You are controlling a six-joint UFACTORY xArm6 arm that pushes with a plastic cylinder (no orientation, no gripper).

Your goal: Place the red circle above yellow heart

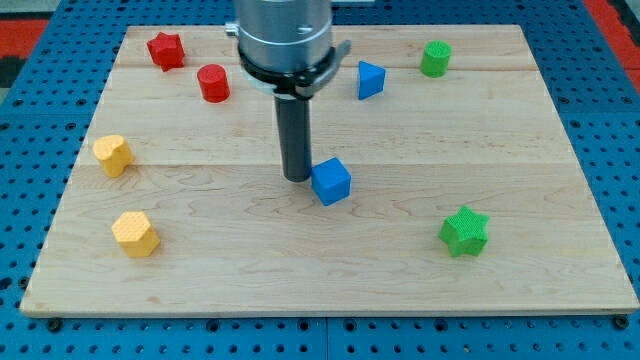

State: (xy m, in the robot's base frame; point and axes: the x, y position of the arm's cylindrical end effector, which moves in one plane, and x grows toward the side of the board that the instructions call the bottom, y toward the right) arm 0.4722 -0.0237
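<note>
The red circle [213, 83] is a short red cylinder at the board's upper left. The yellow heart [113, 155] lies at the left edge, below and to the left of the red circle. My tip [297, 178] rests on the board near the middle, just left of a blue cube [331, 181] and close to touching it. The tip is well to the right of and below the red circle.
A red star [166, 50] sits at the top left. A yellow hexagon-like block [135, 234] lies at the lower left. A blue triangular block [370, 79] and a green cylinder [435, 59] are at the top right. A green star [464, 231] is at the lower right.
</note>
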